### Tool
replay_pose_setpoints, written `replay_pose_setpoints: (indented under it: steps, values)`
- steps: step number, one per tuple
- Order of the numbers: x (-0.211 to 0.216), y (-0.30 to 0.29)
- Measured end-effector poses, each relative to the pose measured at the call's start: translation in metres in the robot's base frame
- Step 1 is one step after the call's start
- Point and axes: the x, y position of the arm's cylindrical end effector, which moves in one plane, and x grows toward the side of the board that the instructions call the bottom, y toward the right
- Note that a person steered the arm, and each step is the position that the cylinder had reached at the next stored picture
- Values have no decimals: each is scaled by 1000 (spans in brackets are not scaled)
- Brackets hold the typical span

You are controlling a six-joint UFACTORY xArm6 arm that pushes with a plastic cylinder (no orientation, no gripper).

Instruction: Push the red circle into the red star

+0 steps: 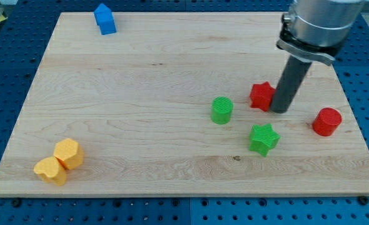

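Right now, in the single camera view, my tip [280, 110] rests on the pale wooden bench [141, 125], just beside the red star-shaped block [261, 95] on its right side, apparently touching it. The tool is only a straight dark rod under a grey metal collar, with no jaws to open or close, and it grips nothing.

The red round block [326, 121] stands to the right of the tip and a little nearer, close to the bench's right edge and apart from both the tip and the star. So the tip sits between the two red blocks.

Left of the star stands a green round block [221, 110]; a green star-shaped block [263, 139] lies nearer, below the tip. Far left are two blue blocks, a triangle and a cube, touching each other. Near left, two yellow-orange blocks [59, 162], a hexagon and a heart, touch each other.
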Motion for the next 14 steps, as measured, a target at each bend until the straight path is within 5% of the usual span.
replay_pose_setpoints:
  steps: [2,5,7,14]
  values:
    - [-28,-47]
    - [-21,83]
    - [69,166]
    - [33,73]
